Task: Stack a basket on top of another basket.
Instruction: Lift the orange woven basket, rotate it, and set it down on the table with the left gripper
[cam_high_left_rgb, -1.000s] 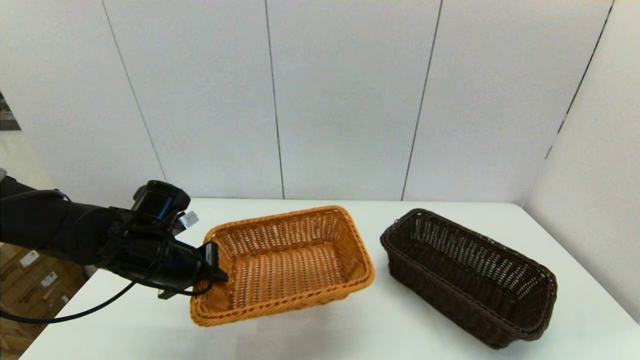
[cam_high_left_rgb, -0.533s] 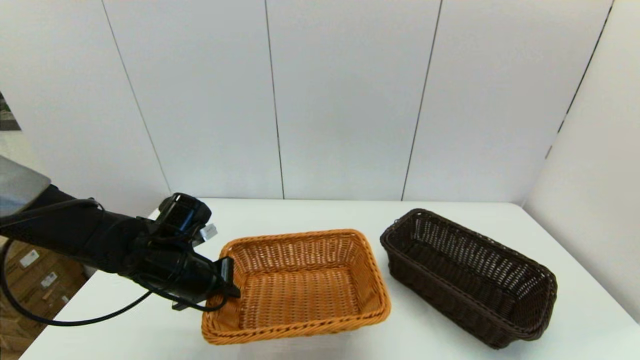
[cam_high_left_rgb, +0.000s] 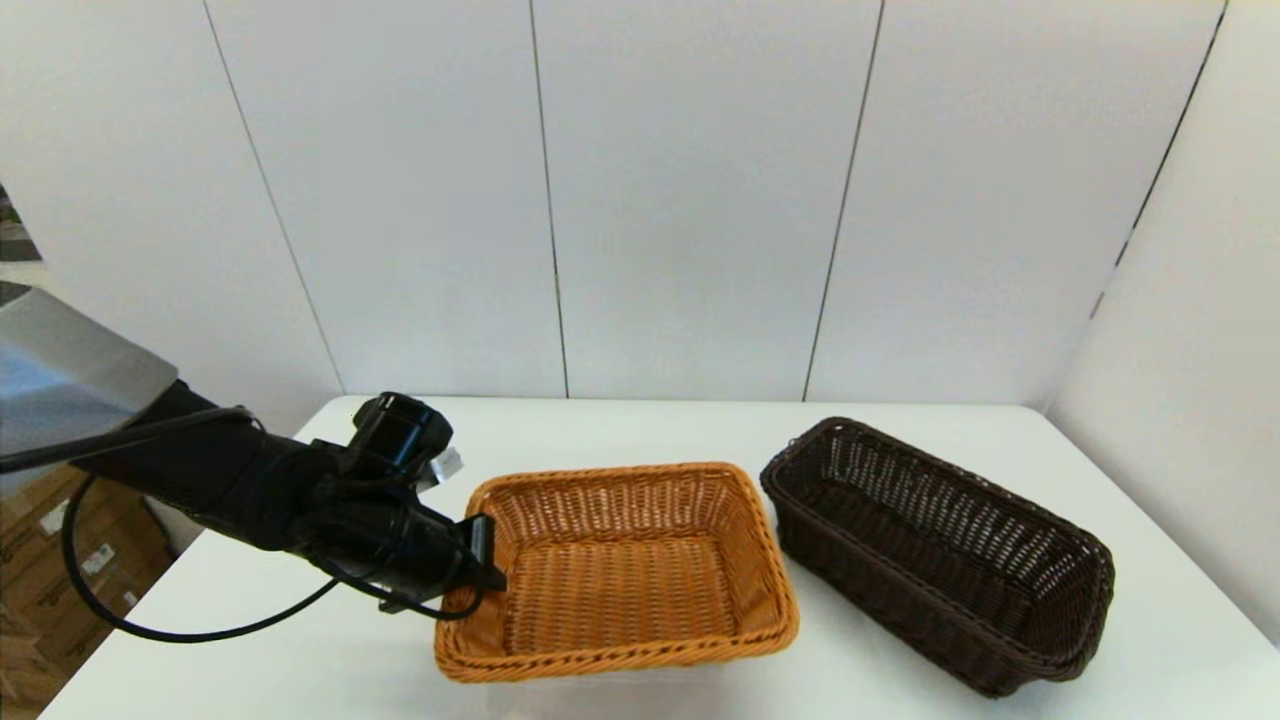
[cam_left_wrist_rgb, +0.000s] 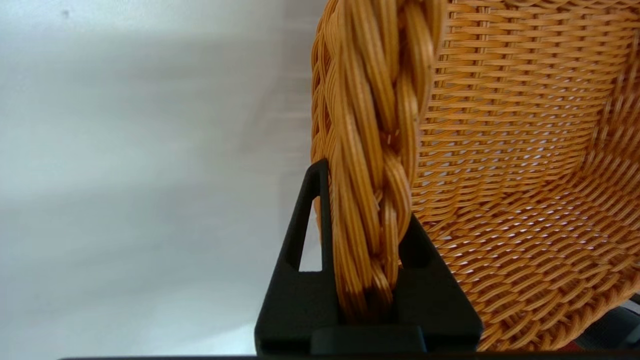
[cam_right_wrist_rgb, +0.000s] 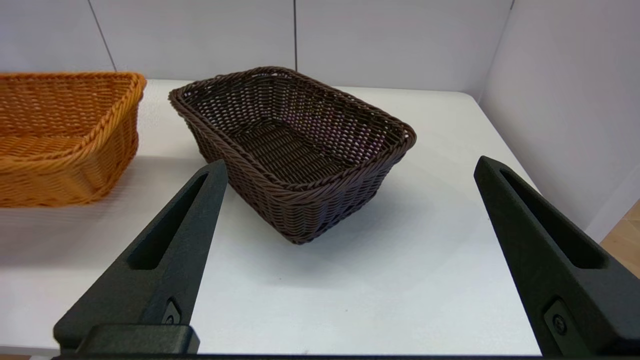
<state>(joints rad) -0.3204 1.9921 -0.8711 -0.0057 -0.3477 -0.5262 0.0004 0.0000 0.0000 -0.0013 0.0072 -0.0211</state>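
Note:
The orange-tan basket (cam_high_left_rgb: 620, 585) with its braided rim (cam_left_wrist_rgb: 380, 125) is in the middle of the table, roughly level and low over it; I cannot tell if it touches the surface. My left gripper (cam_high_left_rgb: 485, 560) is shut on the rim of its left short side, one finger (cam_left_wrist_rgb: 305, 235) outside and one inside. The dark brown basket (cam_high_left_rgb: 940, 555) stands on the table to its right, a small gap apart, empty. In the right wrist view my right gripper (cam_right_wrist_rgb: 350, 165) is open, back from the dark basket (cam_right_wrist_rgb: 295, 145), with the orange basket (cam_right_wrist_rgb: 60, 135) off to one side.
The white table (cam_high_left_rgb: 900, 690) is backed by a panelled wall, and a side wall (cam_high_left_rgb: 1190, 400) stands close to the right of the dark basket. A black cable (cam_high_left_rgb: 200, 630) hangs under the left arm. Cardboard boxes (cam_high_left_rgb: 60, 580) lie on the floor beyond the table's left edge.
My left gripper has carried the orange basket to the right, toward the dark basket. The basket has gone from tilted to level. The dark basket has not moved.

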